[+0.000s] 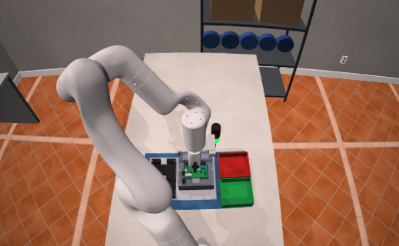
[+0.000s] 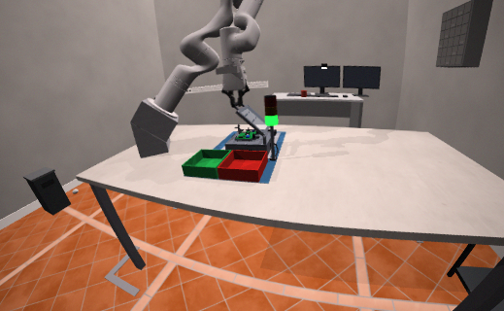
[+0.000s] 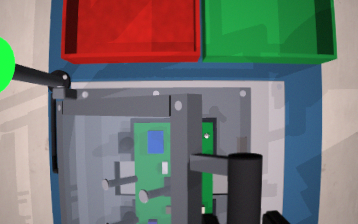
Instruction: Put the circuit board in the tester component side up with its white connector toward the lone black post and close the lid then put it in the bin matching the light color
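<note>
The circuit board (image 1: 201,174) (image 2: 246,136) (image 3: 207,145) lies flat in the grey tester (image 1: 196,187) (image 2: 244,146) (image 3: 234,106), component side up. Its white connector (image 1: 188,174) is at its front left, near a small black post (image 1: 184,181). The clear lid (image 2: 252,119) (image 3: 186,140) is tilted well up. The signal light (image 1: 217,140) (image 2: 271,120) (image 3: 1,62) glows green. My gripper (image 2: 238,104) (image 3: 242,219) is slightly open, its fingers on either side of the lid's black handle (image 3: 245,187), with a small gap visible. The hook and its tab are not clear.
The green bin (image 1: 236,204) (image 2: 199,170) (image 3: 270,58) and the red bin (image 1: 232,176) (image 2: 240,172) (image 3: 130,57) stand side by side beside the tester, both empty. The black tray (image 1: 169,177) is on its other side, partly hidden by the arm. The light's pole (image 2: 272,141) (image 3: 35,74) rises behind the tester.
</note>
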